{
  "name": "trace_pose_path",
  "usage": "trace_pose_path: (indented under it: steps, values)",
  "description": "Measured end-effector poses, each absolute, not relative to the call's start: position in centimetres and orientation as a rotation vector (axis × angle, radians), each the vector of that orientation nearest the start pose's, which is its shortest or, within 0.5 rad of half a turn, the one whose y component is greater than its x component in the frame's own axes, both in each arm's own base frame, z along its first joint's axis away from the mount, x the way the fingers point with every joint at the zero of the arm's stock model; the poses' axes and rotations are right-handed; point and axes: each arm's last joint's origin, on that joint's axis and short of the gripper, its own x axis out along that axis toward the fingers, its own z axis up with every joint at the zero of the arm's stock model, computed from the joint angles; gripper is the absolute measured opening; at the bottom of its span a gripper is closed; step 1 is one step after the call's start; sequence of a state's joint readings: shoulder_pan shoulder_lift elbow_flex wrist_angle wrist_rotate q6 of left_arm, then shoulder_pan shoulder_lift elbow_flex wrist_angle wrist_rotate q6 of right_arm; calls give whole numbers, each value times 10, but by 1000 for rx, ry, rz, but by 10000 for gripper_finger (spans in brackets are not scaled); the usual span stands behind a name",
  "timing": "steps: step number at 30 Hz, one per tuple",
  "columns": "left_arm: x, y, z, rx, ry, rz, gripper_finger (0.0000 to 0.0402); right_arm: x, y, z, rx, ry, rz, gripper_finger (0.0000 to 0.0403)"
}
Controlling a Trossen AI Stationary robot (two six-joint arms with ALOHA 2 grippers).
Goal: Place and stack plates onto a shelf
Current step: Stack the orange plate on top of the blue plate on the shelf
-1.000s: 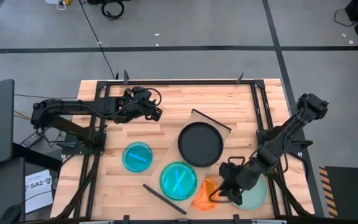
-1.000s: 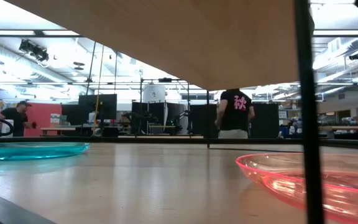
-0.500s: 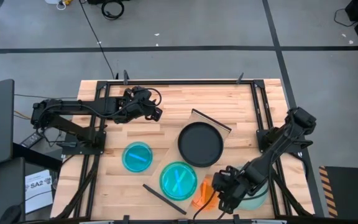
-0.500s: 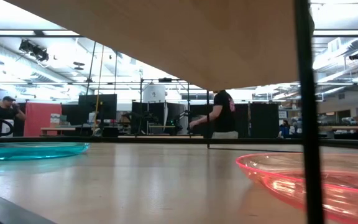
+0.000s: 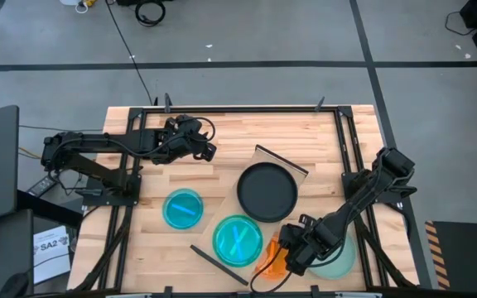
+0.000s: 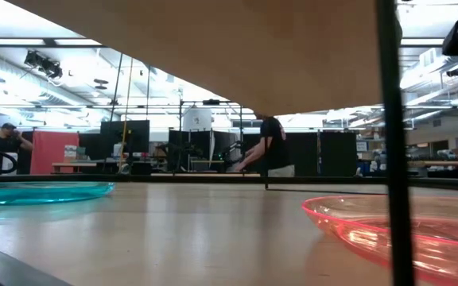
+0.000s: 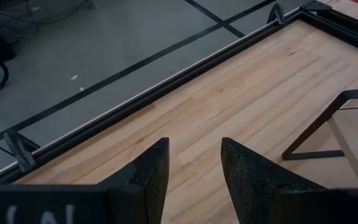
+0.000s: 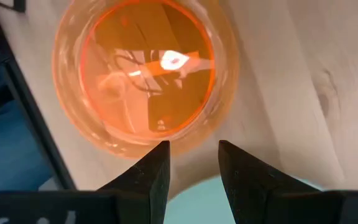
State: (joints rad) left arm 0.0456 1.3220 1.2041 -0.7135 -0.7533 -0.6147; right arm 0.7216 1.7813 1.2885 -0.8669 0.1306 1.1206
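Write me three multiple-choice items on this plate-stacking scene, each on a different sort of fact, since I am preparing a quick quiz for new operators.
1. Where is the right claw?
A. Over the orange plate at the table's near edge
B. Over the black plate
C. Beside the left arm's base

2. How many translucent blue-teal plates lie on the table in the high view?
A. None
B. Two
C. Four

3. What is the left claw doing?
A. Gripping a teal plate
B. Pressing on the black plate
C. Open and holding nothing

Answers: 1 A, as the right wrist view looks straight down on the orange plate between that claw's fingers. 2 B, one smaller plate and one larger beside the black plate. 3 C, only bare wood shows in the gap between its fingers.
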Motion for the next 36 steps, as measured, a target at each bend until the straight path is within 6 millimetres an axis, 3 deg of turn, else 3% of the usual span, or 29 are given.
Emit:
trace_pose_path:
  steps: [16,24,36]
  values:
    - [264,32,324,-258,534,958,153,245,218,183,282,1299,-277,142]
    - [264,32,324,-258,534,958,153,248,211,163,345,1259,-253,142]
    - [264,32,324,-259,534,958,153,252,205,161,346,1240,-279,142]
